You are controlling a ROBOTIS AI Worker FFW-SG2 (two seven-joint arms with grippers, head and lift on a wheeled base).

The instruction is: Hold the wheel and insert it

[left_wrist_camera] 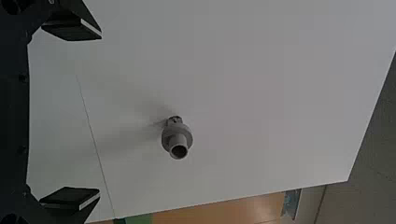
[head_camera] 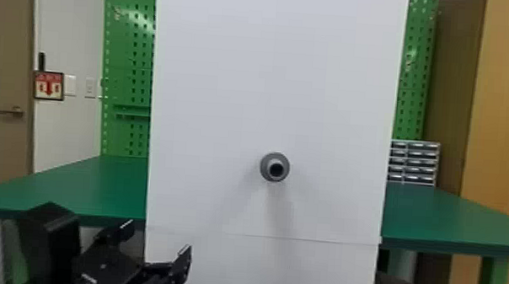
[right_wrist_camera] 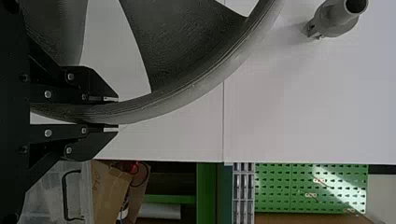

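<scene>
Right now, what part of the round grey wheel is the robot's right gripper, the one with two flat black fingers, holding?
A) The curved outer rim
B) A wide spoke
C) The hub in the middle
A: in the right wrist view, the curved outer rim of the round grey wheel runs between the flat black fingers of the right gripper, with one finger on each side.

Your head view looks forward and down at the white board [head_camera: 227, 87] and peg [head_camera: 266, 168], with the desk [head_camera: 61, 186] beyond. Your wrist views, turned sideways, face them from nearer, the left wrist's from the left, the right's from low right, close to the wheel [right_wrist_camera: 187, 95]. All three share board and peg.
</scene>
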